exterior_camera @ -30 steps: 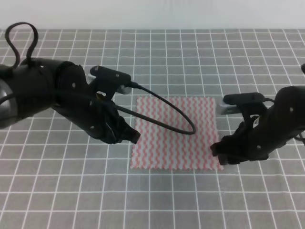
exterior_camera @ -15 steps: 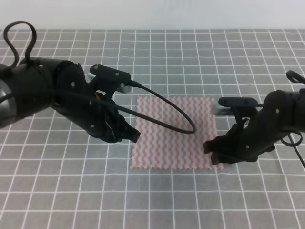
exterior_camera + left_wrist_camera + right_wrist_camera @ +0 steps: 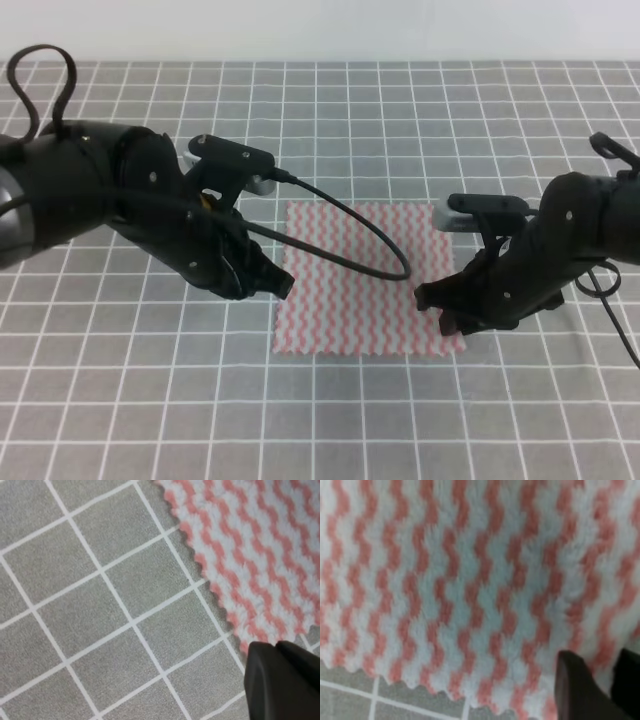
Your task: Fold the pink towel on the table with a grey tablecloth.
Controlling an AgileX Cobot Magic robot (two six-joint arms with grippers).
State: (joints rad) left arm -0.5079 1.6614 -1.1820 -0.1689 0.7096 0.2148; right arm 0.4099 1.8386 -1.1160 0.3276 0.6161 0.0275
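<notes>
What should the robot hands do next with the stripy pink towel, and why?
Probably lower the left hand and pinch the near left corner. The thin pink-and-white zigzag towel lies flat and unfolded on the grey grid tablecloth. The right hand pinches its near right corner; the left hand, at its left edge, does not visibly grip it.

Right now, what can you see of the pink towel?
The pink towel is a thin, fuzzy square with pink and white zigzag stripes and pinked edges. It lies flat and unfolded on the grey gridded table. The left hand sits at its left edge; the right hand pinches its near right corner. A black cable arcs above it.
</notes>
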